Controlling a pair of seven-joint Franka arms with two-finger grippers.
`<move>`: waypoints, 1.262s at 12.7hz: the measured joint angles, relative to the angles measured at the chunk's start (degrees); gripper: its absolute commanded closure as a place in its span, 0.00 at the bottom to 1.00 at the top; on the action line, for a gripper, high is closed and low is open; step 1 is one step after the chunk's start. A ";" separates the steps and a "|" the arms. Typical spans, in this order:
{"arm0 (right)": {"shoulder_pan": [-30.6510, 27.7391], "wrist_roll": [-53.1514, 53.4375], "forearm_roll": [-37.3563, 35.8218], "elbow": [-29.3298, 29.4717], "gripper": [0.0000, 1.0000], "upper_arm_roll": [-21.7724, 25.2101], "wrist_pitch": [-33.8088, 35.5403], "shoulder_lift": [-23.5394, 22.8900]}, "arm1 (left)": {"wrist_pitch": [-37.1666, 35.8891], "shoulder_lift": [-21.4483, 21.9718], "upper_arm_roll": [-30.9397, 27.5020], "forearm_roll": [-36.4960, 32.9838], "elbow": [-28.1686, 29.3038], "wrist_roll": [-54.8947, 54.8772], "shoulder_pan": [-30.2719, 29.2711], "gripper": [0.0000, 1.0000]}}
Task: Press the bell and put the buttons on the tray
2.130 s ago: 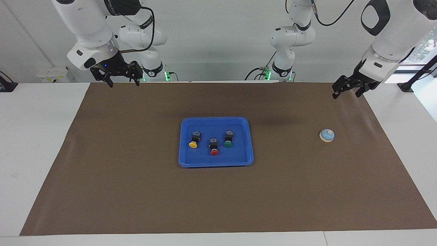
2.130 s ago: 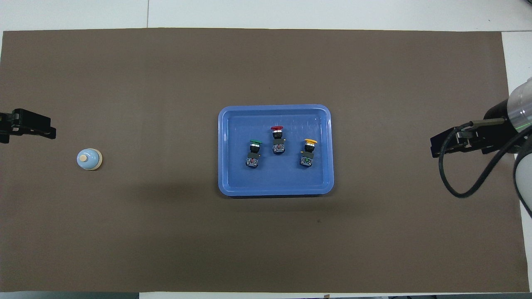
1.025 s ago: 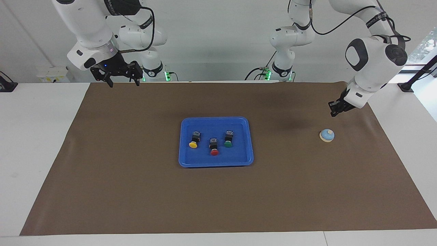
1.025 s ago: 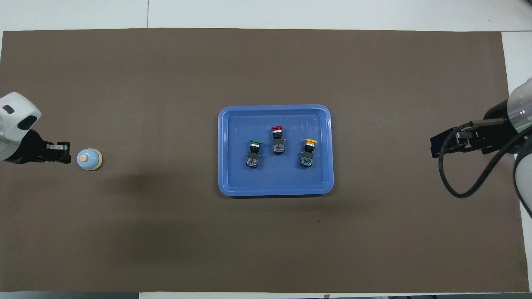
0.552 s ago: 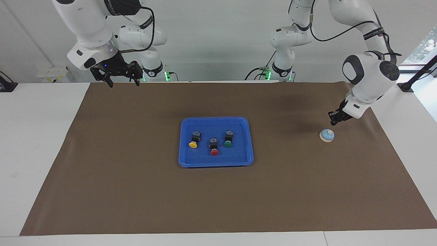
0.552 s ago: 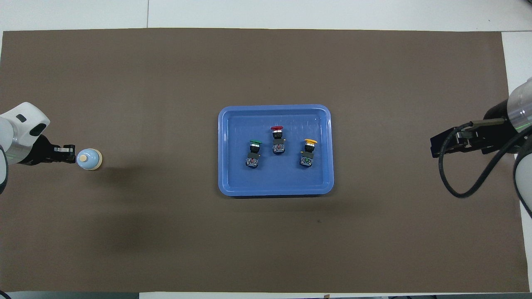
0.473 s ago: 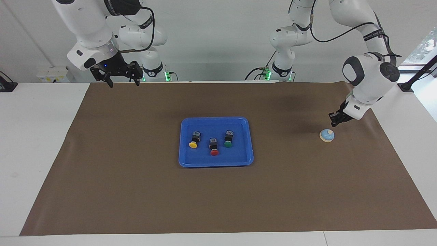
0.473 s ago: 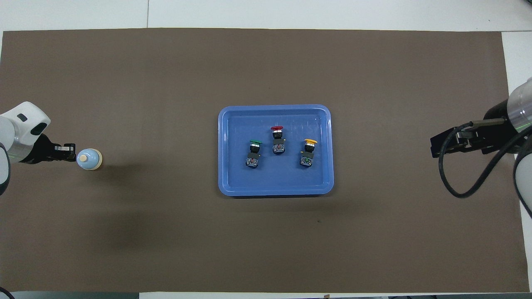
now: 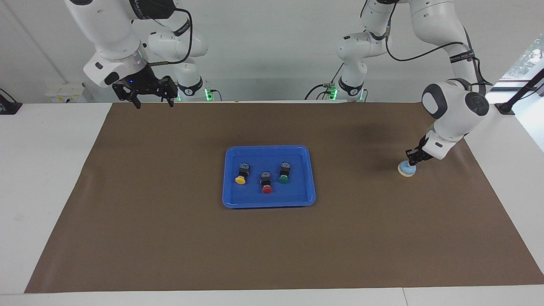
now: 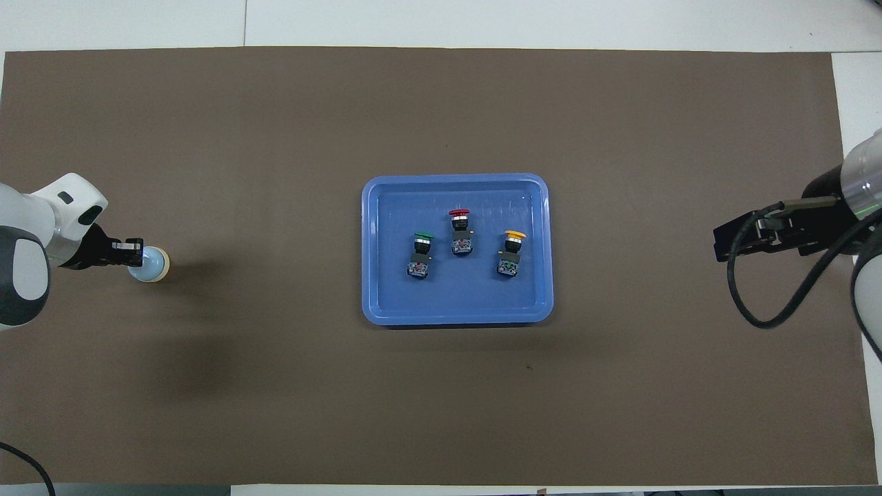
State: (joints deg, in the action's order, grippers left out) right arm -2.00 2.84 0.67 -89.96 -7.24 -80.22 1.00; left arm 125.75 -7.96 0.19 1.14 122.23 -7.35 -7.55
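Bell-press is in hand: the left tool, fingertips together and holding nothing, sits on the bell at mid-right of the facing view. The three buttons already lie in the tray at centre. The right tool, open and empty, waits upper left. Next: push down, then lift clear.

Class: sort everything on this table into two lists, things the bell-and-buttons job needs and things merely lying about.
Job:
bell
green button
red button
yellow button
tray
left end effector, on the bell
right end effector, waiting

Lying about:
brown mat

left gripper: lowered, fingers together | right gripper: raised, fingers apart, arm waits
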 measured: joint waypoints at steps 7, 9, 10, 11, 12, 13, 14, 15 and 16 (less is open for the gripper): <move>0.00 0.00 0.00 0.00 0.00 0.00 0.00 0.00 | -13.28 0.61 0.41 0.00 -9.23 -0.77 0.07 0.59; 0.00 0.00 0.00 0.00 0.00 0.00 0.00 0.00 | -23.85 1.66 0.65 0.00 -17.41 -0.40 0.65 0.00; 0.00 0.00 0.00 0.00 0.00 0.00 0.00 0.00 | -26.72 2.90 0.88 0.00 -19.69 0.60 1.13 0.00; 0.00 0.00 0.00 0.00 0.00 0.00 0.00 0.00 | -28.72 4.53 1.06 0.00 -20.74 2.00 1.86 0.00; 0.00 0.00 0.00 0.00 0.00 0.00 0.00 0.00 | -30.96 6.22 1.12 0.00 -21.17 3.95 2.81 0.00; 0.00 0.00 0.00 0.00 0.00 0.00 0.00 0.00 | -33.63 7.69 1.23 0.00 -21.72 6.30 3.60 0.00; 0.00 0.00 0.00 0.00 0.00 0.00 0.00 0.00 | -36.44 8.73 1.27 0.00 -22.48 8.20 4.13 0.00; 0.00 0.00 0.00 0.00 0.00 0.00 0.00 0.00 | -38.72 9.43 1.27 0.00 -23.23 9.46 4.50 0.00; 0.00 0.00 0.00 0.00 0.00 0.00 0.00 0.00 | -39.81 9.91 1.17 0.00 -23.73 9.88 4.80 0.00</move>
State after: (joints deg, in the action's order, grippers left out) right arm -2.00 2.84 0.67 -89.96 -7.24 -80.22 1.00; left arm 85.94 1.94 1.37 1.14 98.50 2.53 -2.75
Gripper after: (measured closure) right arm 0.000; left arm 0.031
